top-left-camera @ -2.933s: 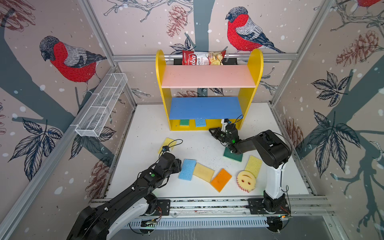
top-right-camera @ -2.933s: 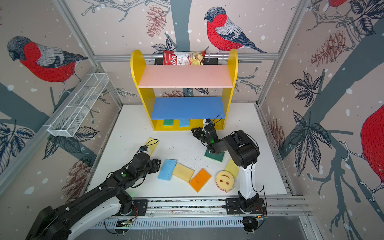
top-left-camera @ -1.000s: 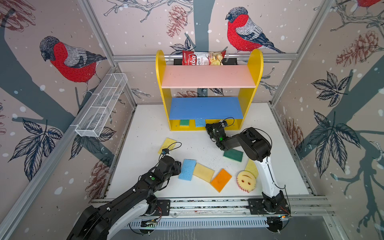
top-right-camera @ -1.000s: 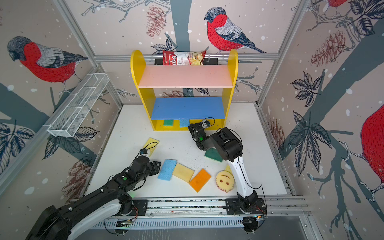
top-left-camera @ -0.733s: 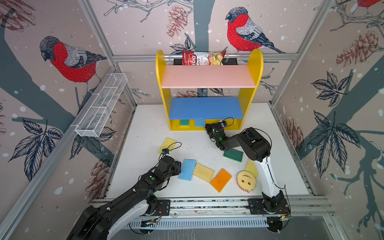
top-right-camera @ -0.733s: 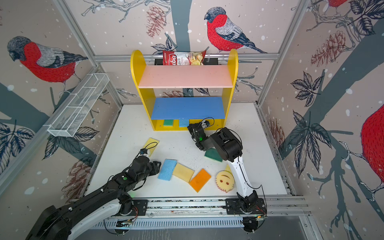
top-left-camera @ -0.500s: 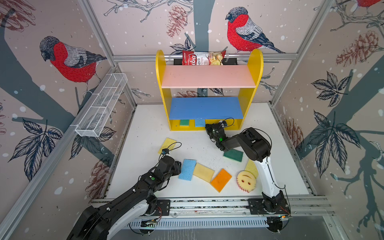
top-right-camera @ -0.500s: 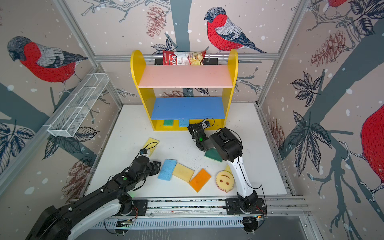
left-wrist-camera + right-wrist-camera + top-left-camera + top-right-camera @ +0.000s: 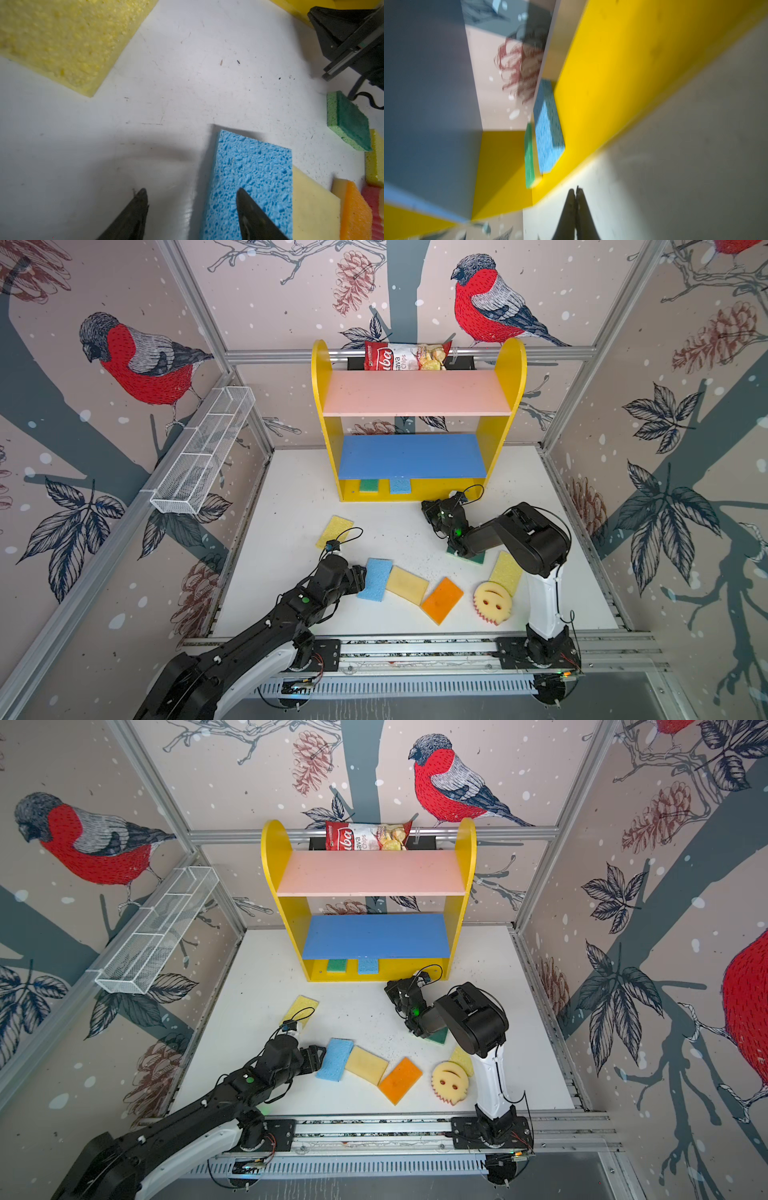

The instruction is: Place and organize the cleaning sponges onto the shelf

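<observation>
Left arm: stretched low across the white tabletop (image 9: 291,489), reaching forward.

Left gripper (image 9: 361,575): jaws parted and holding nothing. One fingertip (image 9: 141,199) is over bare table, the other over the near end of the flat blue foam sponge (image 9: 375,578).

A bright yellow rectangular sponge (image 9: 334,531) lies beyond the wrist. The pale yellow sponge (image 9: 406,585), orange sponge (image 9: 442,599) and round smiley-face sponge (image 9: 493,603) lie loose to the right.

The three-tier yellow-sided wooden shelf (image 9: 322,406) carries a small green sponge (image 9: 368,485) and a small blue sponge (image 9: 400,485) on its base.

Right arm: folded, with the forearm over the dark green sponge (image 9: 473,559).

Right gripper (image 9: 576,192): fingers pressed together, empty, low before the shelf base.
</observation>
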